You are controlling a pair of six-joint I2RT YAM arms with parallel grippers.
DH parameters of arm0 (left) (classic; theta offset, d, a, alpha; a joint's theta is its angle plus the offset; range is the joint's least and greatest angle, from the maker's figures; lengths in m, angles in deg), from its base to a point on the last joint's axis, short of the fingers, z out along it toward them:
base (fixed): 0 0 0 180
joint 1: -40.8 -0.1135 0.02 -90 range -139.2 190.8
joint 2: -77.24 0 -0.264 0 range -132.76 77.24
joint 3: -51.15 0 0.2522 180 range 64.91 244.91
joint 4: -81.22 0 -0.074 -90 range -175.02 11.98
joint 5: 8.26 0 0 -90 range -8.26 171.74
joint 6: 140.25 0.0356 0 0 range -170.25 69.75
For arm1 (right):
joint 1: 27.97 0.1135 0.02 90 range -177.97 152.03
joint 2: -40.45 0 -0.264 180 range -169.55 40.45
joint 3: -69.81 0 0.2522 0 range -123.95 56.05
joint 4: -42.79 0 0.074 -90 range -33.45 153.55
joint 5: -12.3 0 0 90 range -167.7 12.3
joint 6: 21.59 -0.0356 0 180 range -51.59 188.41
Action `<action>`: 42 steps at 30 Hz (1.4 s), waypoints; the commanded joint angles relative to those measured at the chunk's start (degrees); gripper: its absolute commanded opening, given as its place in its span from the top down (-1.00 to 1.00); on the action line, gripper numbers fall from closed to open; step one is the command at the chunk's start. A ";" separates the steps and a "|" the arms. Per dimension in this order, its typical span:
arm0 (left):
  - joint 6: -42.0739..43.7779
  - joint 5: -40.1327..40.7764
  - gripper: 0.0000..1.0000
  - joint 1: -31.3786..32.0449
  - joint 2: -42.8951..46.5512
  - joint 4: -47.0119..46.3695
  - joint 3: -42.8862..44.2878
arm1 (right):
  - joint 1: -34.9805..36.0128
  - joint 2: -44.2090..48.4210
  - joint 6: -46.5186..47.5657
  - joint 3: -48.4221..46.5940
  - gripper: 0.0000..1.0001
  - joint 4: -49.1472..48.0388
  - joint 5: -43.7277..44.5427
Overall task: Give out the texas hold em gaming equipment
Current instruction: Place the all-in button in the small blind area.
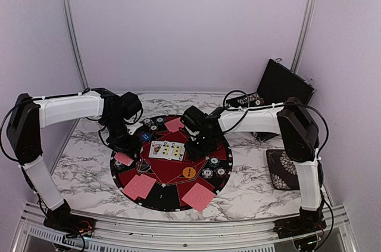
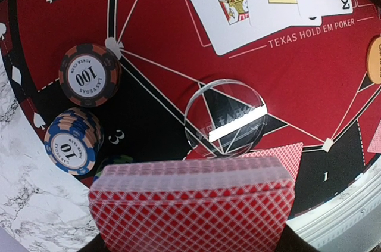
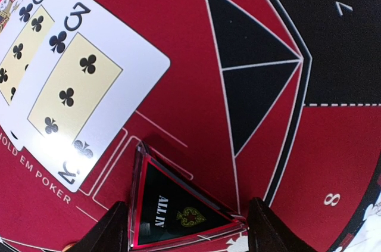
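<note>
Your left gripper (image 2: 193, 246) clamps a thick deck of red lattice-backed playing cards (image 2: 193, 204) above the round red felt mat (image 2: 297, 79). Your right gripper (image 3: 187, 228) pinches a glossy triangular black "ALL IN" plaque (image 3: 172, 210) beside the face-up three of clubs (image 3: 74, 88).

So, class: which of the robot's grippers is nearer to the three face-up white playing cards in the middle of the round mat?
The right gripper: it hovers just beside the cards. The left gripper sits farther off, toward the mat's left edge.
</note>
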 commanded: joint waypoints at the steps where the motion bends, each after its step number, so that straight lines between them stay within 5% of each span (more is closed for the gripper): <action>1: -0.25 0.40 0.09 -0.46 2.44 0.24 -0.50 | -0.12 2.61 0.70 -1.82 -0.09 0.79 1.55; 20: 0.02 -0.01 0.09 -0.55 2.60 -0.20 -1.00 | -0.64 0.88 2.27 -8.23 -0.08 2.39 3.20; 42: 0.27 -0.42 0.09 -0.64 2.58 -0.34 -0.96 | -2.61 -16.80 3.40 -36.82 -0.04 3.31 3.99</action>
